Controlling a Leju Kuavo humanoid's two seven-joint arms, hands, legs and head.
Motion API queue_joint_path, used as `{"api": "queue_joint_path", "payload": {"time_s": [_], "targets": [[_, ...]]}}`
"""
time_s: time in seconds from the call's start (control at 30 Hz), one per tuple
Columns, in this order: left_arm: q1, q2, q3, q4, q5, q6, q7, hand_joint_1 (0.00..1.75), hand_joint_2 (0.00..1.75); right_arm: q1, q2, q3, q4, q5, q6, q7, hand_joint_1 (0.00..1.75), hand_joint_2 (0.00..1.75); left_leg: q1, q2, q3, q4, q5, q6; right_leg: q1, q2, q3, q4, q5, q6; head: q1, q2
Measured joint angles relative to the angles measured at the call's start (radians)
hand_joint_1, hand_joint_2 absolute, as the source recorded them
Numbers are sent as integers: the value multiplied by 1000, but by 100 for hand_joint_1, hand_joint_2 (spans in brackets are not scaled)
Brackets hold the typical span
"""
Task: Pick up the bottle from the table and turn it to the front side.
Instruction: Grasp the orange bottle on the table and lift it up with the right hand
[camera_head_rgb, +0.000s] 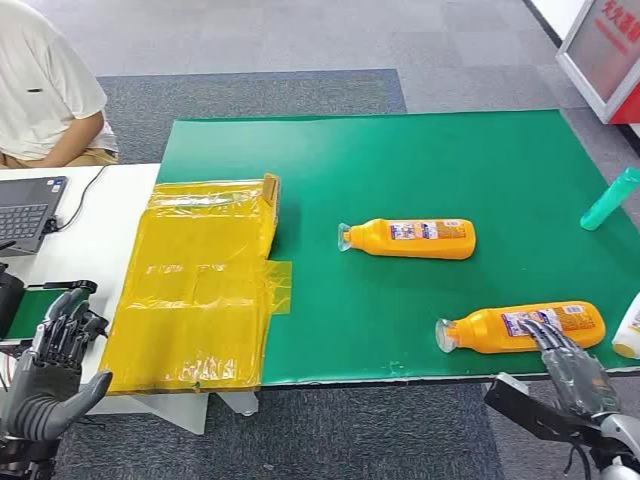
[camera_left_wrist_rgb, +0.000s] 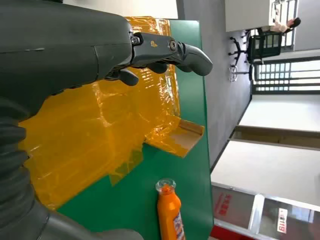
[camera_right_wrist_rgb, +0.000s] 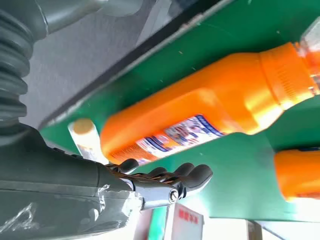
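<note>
One orange bottle (camera_head_rgb: 521, 327) lies flat — cap leftward — under right hand (camera_head_rgb: 567, 365).

An orange bottle (camera_right_wrist_rgb: 196, 107) with a printed label lies on its side on a green surface (camera_right_wrist_rgb: 241, 175), close to the surface's edge. The robot hand (camera_right_wrist_rgb: 166, 182) has its dark fingers (camera_right_wrist_rgb: 196, 176) stretched out just beside the bottle's label. Part of a second orange bottle (camera_right_wrist_rgb: 298, 175) lies nearby.
</note>
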Motion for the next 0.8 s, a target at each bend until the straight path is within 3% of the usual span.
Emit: {"api": "queue_joint_path", "payload": {"time_s": [0.3,0.57,0.8], "targets": [[-13,-2,6,8,3,-4,14,0,175,-83,18,105,20,157,-17,54,0,175,0,0,0,0,1,0,0,0,0,0,0,0,0,0],[-16,-23,32,12,-1,-46,26,0,175,-184,52,191,69,461,-28,102,0,175,0,0,0,0,2,0,0,0,0,0,1,0,0,0],[-19,-36,41,20,-11,-53,27,0,175,-249,60,213,145,593,-34,109,0,175,0,0,0,0,2,0,0,0,0,0,1,0,0,0]]}}
